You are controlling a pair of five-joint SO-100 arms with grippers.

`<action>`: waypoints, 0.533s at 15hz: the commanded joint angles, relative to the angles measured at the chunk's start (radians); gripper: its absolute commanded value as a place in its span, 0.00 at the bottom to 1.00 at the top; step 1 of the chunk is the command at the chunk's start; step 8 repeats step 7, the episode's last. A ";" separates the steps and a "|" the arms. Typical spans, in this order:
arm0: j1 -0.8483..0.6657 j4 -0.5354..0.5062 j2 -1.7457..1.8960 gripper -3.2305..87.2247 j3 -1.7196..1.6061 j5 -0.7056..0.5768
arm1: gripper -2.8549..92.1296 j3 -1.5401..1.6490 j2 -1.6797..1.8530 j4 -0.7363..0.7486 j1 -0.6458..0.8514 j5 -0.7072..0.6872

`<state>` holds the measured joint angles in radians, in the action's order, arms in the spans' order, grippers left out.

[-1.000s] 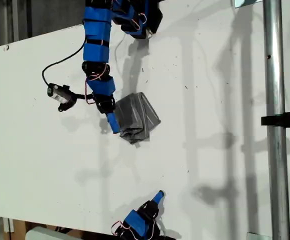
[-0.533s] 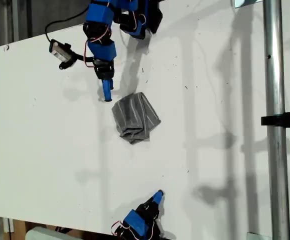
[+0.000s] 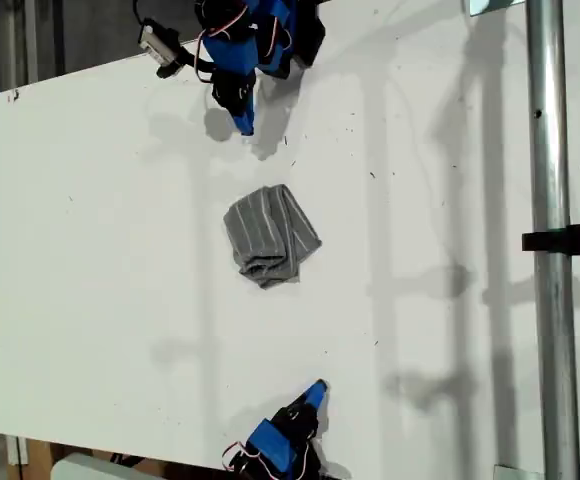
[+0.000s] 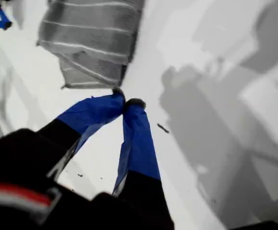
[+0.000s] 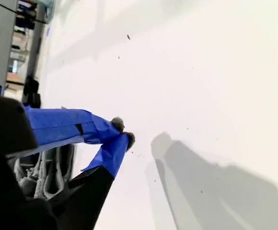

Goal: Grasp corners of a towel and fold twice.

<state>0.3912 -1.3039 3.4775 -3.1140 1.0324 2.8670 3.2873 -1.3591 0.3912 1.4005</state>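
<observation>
Moved: my first gripper (image 4: 124, 103) has retreated toward 12 o'clock, off the towel (image 3: 268, 235).
Jaws: both pairs together, empty.
Towel: folded, mid-desk (image 3: 90, 300).
Handling: soft, light; pinch hemmed corners.
Second gripper (image 5: 122, 132): at 6 o'clock.

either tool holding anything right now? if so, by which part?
Nothing is held. My first tool is shut on nothing, short of the towel. My second tool is shut too, over bare table.

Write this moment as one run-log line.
towel: folded, lying free on table | my first tool: shut, empty | my second tool: shut, empty
</observation>
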 commanded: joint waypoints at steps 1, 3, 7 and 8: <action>0.003 0.000 -0.005 0.02 -0.005 -0.003 | 0.06 0.031 -0.008 -0.092 0.017 0.144; 0.005 0.000 -0.005 0.02 -0.005 -0.003 | 0.09 0.028 -0.002 -0.101 -0.114 0.115; 0.003 0.000 -0.005 0.02 -0.005 -0.003 | 0.09 0.028 -0.002 -0.103 -0.302 0.101; 0.003 0.000 -0.005 0.02 -0.005 -0.003 | 0.09 0.028 -0.002 -0.103 -0.302 0.101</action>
